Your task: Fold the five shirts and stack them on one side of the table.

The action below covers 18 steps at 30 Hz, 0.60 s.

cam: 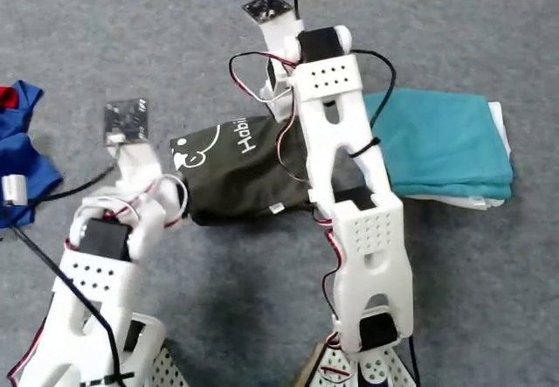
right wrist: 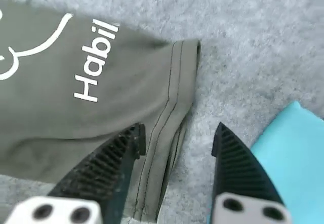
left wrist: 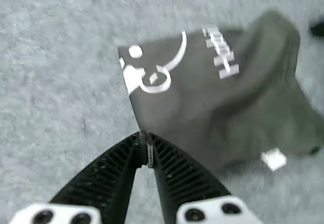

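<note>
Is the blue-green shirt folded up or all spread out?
Folded. The teal shirt lies as a neat flat rectangle with layered edges showing, stacked on a white shirt.

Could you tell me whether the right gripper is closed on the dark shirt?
No, the right gripper stands open over the hem of the dark shirt.

Bright, even overhead light; soft shadows btw. arms (cam: 349,169) on table (cam: 489,300).

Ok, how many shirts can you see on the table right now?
4: dark shirt mid-table, teal shirt stacked on white shirt at right, blue shirt at left edge; more may be hidden.
</note>
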### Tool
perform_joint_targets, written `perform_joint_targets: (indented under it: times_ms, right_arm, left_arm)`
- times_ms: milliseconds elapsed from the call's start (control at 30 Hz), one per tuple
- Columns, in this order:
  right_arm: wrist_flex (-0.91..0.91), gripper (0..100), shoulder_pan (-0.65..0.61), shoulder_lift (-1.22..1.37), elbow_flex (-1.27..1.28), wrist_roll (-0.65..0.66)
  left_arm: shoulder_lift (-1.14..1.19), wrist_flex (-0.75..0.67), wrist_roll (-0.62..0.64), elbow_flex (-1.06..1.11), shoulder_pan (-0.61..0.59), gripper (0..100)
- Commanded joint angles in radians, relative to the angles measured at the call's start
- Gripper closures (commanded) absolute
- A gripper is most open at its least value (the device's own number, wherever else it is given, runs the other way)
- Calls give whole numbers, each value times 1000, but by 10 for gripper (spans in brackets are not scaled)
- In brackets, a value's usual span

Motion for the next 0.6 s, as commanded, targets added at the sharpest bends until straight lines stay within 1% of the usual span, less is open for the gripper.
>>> perform_joint_targets:
  times_ms: [0, 67, 133, 167, 300, 400, 467, 567]
  right_arm:
    - [17, 764, 38, -91, -102, -12]
    - [18, 763, 39, -91, -119, -15]
    - [20, 763, 41, -91, -119, -28]
    - [21, 763, 41, -91, -116, -28]
    - [25, 768, 53, -96, -114, -34]
    - [26, 768, 71, -137, -94, -35]
    - [26, 768, 87, -196, -50, -35]
    - [26, 768, 113, -306, 82, -49]
  left_arm:
    - [-10, -34, -35, 86, 97, 982]
    - [12, -137, -37, 192, 153, 982]
    - [47, -267, -38, 292, 187, 982]
    - [67, -301, -40, 311, 192, 982]
    - [153, -305, -43, 281, 199, 982]
    - [199, -305, -87, 272, 201, 982]
    - [222, -305, -94, 259, 203, 982]
    - [226, -304, -94, 255, 201, 982]
